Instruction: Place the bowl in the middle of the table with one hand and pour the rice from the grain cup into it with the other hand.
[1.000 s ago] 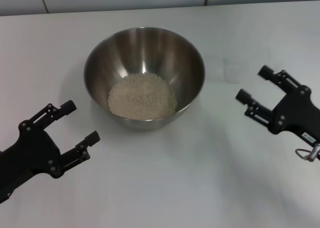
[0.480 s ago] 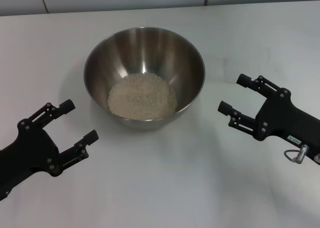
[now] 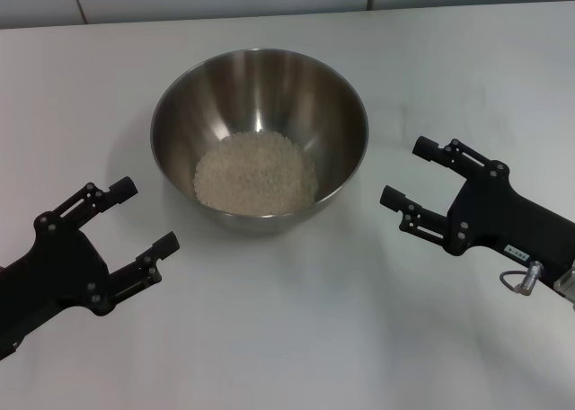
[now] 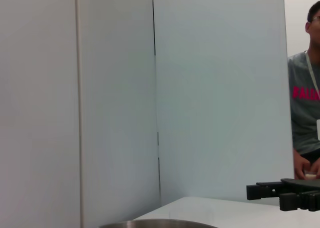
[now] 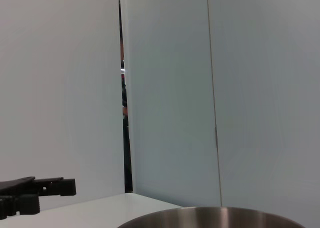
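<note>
The bowl (image 3: 259, 140) stood near mid-table (image 3: 296, 338), slightly toward 12 o'clock, with the rice (image 3: 256, 174) heaped in its bottom; the grain cup was not visible in any view. Judged: both placing and pouring looked done, and next called only for the arms to clear away. Left gripper (image 3: 144, 217) sat at the bowl's 8 o'clock, right gripper (image 3: 413, 172) at 4 o'clock, both with fingers spread wide and empty. Wrist views showed the bowl's rim, wall panels and the opposite gripper's fingers; the left one also showed a bystander (image 4: 306, 88), unseen from the head.
</note>
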`<state>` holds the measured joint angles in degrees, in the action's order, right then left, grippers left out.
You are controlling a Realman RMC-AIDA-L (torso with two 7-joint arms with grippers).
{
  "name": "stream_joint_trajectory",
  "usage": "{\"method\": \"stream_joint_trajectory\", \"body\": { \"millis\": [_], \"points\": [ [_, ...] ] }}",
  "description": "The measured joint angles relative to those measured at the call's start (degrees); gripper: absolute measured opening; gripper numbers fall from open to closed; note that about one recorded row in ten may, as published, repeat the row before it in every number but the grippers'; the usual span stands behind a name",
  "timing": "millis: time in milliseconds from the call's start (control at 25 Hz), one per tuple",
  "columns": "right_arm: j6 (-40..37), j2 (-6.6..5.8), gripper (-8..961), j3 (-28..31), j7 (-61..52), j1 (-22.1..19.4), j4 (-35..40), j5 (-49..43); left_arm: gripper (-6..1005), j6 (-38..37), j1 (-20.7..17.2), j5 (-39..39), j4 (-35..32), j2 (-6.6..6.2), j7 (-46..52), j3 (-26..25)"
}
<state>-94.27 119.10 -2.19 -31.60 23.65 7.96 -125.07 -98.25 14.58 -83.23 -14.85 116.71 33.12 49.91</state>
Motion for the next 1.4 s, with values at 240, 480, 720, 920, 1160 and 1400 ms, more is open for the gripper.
{"method": "stream_joint_trajectory", "body": {
  "millis": [240,480,720,920,1160,1400],
  "points": [
    [0.0,-0.01,783,-0.1,-0.1,0.0,0.0,0.0,789,0.2,0.1,0.0,0.0,0.1,0.0,0.1],
    [0.0,-0.08,783,-0.1,-0.1,0.2,0.0,0.0,789,0.6,0.1,0.0,0.0,0.09,0.0,0.1],
    [0.3,-0.1,783,-0.1,-0.1,0.4,0.0,0.0,789,0.7,0.0,0.0,0.0,0.09,0.0,0.1],
    [0.3,-0.1,783,-0.2,0.0,0.5,0.0,-0.1,788,0.7,0.0,0.0,0.0,0.06,0.0,0.1],
    [0.4,-0.1,783,-0.2,0.0,0.6,0.0,-0.5,788,0.7,0.1,0.0,0.0,0.06,0.0,0.1],
    [0.5,-0.04,783,-0.2,0.0,0.6,0.0,-0.6,788,0.7,0.4,0.0,0.0,0.18,0.0,0.1]
  ]
}}
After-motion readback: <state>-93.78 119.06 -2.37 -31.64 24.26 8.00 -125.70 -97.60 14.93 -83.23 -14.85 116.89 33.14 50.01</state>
